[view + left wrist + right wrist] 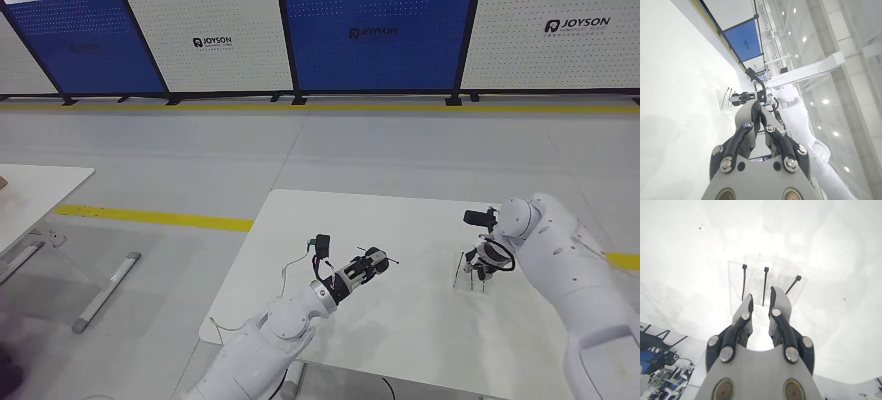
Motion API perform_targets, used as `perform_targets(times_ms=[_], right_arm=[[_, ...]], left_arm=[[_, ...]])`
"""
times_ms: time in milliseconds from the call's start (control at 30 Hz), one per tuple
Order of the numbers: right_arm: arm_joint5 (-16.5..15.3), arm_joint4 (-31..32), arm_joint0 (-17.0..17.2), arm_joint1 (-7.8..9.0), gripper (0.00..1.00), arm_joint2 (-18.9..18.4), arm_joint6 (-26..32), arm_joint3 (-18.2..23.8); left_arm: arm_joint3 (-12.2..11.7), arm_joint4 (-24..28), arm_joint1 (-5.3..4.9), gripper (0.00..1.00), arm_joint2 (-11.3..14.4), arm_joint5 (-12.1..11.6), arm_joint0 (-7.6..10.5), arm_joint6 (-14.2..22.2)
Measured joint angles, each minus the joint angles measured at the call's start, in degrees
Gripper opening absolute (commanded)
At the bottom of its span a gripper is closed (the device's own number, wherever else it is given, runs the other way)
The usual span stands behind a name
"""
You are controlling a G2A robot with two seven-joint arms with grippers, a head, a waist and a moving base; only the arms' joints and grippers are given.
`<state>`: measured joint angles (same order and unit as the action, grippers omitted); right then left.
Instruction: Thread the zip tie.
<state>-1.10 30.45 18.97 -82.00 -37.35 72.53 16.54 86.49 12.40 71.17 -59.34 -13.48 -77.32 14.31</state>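
Zip ties (764,285): three thin black plastic strips with small square heads uppermost, standing in a clear, box-shaped acrylic holder (735,308) on the right part of the white table (420,320). Two stand nearly upright; the third leans outward. Tabletop smooth and matte, with a few dark specks. Starting at the left: left gripper (758,103) held high over the table's middle, well apart from the holder, pointing toward it. Its fingers are flat grey metal blades on black curved links with bright round rivets; the dark ribbed pads (756,113) are pressed together, jaws clenched. A thin black strip, most likely a zip tie, is pinched between them. Farther right, the right gripper (761,291) hangs just above the holder, tips pointing down at the ties. Same build: grey blades, black serrated rubber pads (772,296). Jaws released, with a clear gap between them, and the middle tie shows through that gap. Neither fingertip touches a tie.
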Motion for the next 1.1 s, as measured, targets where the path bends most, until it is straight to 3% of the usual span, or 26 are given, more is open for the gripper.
perform_targets(times_ms=[333,633,767,933,1100], right_arm=[[-3.61,0.0,0.41,1.06,0.23,-1.38,-3.62,-0.13],[-8.34,-0.27,2.18,3.85,0.23,-3.92,-6.38,3.75],[-11.0,-0.01,3.72,5.73,0.23,-5.4,-5.6,7.52],[-11.51,0.42,6.21,8.22,0.22,-7.8,-4.48,13.5],[-15.67,0.51,11.67,12.63,0.27,-13.63,-6.36,22.81]], left_arm=[[0.0,0.0,0.0,0.0,0.0,0.0,0.0,0.0],[0.0,0.0,0.0,0.0,0.0,0.0,0.0,0.0],[0.0,0.0,0.0,0.0,0.0,0.0,0.0,0.0],[0.0,0.0,0.0,0.0,0.0,0.0,0.0,0.0],[0.0,0.0,0.0,0.0,0.0,0.0,0.0,0.0]])
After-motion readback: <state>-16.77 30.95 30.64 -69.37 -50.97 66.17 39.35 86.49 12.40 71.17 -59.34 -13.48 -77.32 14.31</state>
